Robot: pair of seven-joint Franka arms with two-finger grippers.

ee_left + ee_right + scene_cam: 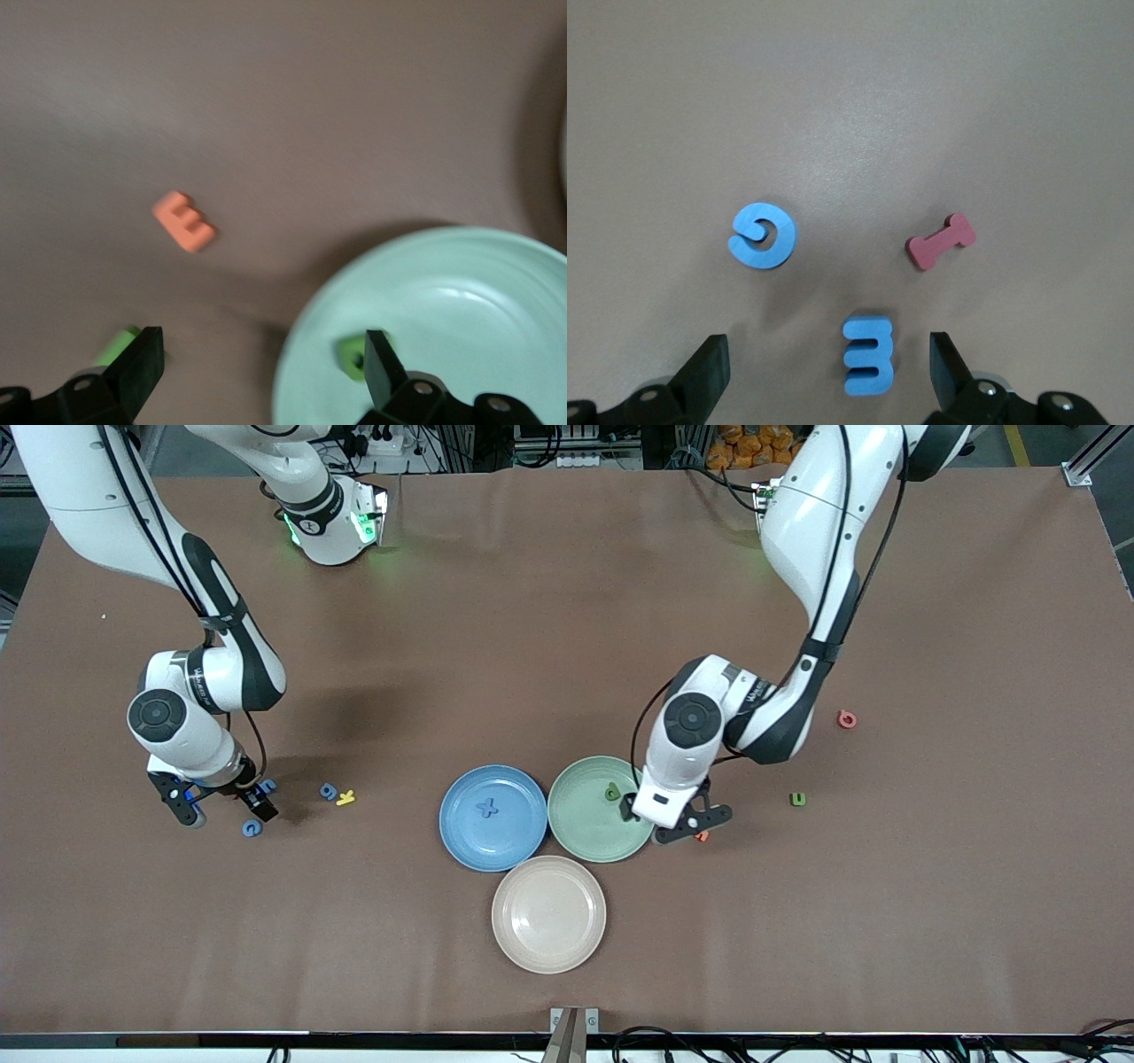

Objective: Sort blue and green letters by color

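My left gripper hangs open over the rim of the green plate, at the side toward the left arm's end. A green letter lies in that plate close to one finger. Another green piece shows on the table by the other finger. A green u lies alone toward the left arm's end. The blue plate holds a blue X. My right gripper is open, low over a blue E lying between its fingers. A blue G and a small blue g lie close by.
A white plate sits nearest the front camera. An orange E lies by the left gripper, a red letter toward the left arm's end, a yellow letter beside the blue g, and a red I near the blue E.
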